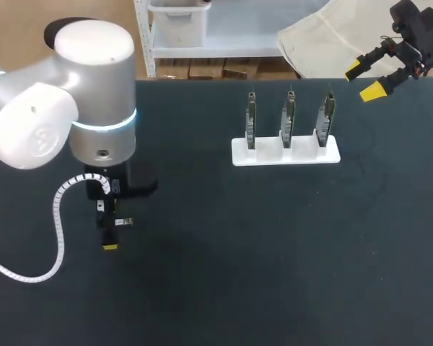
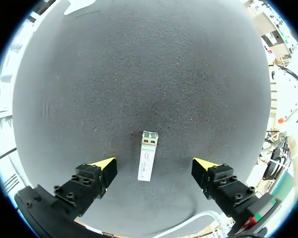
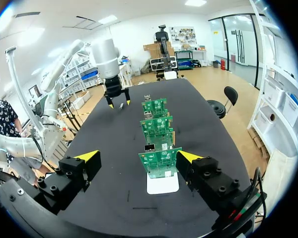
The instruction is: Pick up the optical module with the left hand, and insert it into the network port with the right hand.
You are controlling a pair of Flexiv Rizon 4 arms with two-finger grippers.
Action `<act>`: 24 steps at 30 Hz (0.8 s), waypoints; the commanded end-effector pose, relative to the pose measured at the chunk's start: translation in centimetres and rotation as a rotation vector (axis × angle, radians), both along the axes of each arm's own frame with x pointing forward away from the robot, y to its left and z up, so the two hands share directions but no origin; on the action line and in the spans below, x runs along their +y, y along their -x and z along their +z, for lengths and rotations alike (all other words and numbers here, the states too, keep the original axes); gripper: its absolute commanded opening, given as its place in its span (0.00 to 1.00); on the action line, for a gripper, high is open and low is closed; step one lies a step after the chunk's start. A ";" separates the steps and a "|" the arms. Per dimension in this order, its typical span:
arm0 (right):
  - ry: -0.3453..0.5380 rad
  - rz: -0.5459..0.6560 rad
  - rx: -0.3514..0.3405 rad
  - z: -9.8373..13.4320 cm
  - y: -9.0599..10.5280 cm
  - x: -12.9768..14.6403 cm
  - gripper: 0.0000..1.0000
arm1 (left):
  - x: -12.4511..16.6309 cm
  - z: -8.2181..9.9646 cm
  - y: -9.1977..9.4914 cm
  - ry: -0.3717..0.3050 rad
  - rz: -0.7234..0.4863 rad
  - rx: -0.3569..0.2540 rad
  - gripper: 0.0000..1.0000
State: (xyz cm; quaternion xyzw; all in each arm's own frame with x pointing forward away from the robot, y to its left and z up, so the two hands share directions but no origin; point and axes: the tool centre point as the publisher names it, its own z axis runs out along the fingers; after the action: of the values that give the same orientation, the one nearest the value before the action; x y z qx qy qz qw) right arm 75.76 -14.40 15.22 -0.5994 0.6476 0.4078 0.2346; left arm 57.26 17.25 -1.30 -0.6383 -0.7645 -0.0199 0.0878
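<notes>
On the left side of the dark counter (image 1: 274,252), the optical module (image 2: 147,156) lies flat, a slim silver bar with its long axis running straight ahead of the left hand (image 2: 154,166). That hand hangs directly above it, open, with its yellow-tipped fingers (image 2: 103,167) standing one on each side of the module and apart from it. The straddle looks deliberate: with the module centred and lined up across the gap, closing would pinch its two long flat sides, which gives the steadiest hold on so narrow a piece. The pick-up is not yet made, so the task is at its very beginning.

Toward the far middle of the counter, three green circuit boards (image 1: 288,119) stand upright in a row, slotted into a white stand (image 1: 285,153) that holds them on edge. Standing this way, each board offers its edge, where a small metal cage that I take for a network port (image 3: 150,147) shows on the second board.

The right hand (image 3: 137,157) waits at the far right corner, well apart from the module, open and holding nothing, looking along the row of boards. That post probably keeps it clear of the left arm and near the ports for the later insertion, once the module is passed over.
</notes>
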 end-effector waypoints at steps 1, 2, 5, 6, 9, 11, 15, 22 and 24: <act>0.000 0.000 -0.001 0.0 0.0 0.0 1.00 | 0.1 -0.2 -0.1 0.013 0.012 0.010 1.00; 0.000 0.000 -0.001 0.0 0.0 0.0 1.00 | 0.1 -0.2 -0.2 0.017 0.015 0.012 1.00; 0.000 0.000 -0.001 0.0 0.0 0.0 1.00 | 0.3 -0.3 -0.2 0.016 0.018 0.013 1.00; 0.000 0.000 -0.001 0.0 0.0 0.0 1.00 | 0.4 -0.4 -0.2 0.016 0.020 0.014 1.00; 0.000 0.000 -0.001 0.0 0.0 0.0 1.00 | 0.4 -0.4 -0.2 0.016 0.023 0.014 1.00; 0.000 0.000 -0.001 0.0 0.0 0.0 1.00 | 0.4 -0.4 -0.2 0.018 0.023 0.014 1.00; 0.000 0.000 -0.001 0.0 0.0 0.0 1.00 | 0.4 -0.4 -0.3 0.020 0.022 0.013 1.00; 0.000 0.000 -0.001 0.0 0.0 0.0 1.00 | 0.4 -0.3 -0.4 0.025 0.017 0.007 1.00; 0.000 0.000 -0.001 0.0 0.0 0.0 1.00 | 0.5 -0.3 -0.4 0.026 0.016 0.002 1.00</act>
State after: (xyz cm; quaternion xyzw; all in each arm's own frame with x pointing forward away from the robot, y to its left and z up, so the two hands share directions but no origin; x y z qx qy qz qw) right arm 75.76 -14.40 15.22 -0.5994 0.6476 0.4078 0.2346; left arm 57.59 17.49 -1.41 -0.6320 -0.7704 -0.0098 0.0830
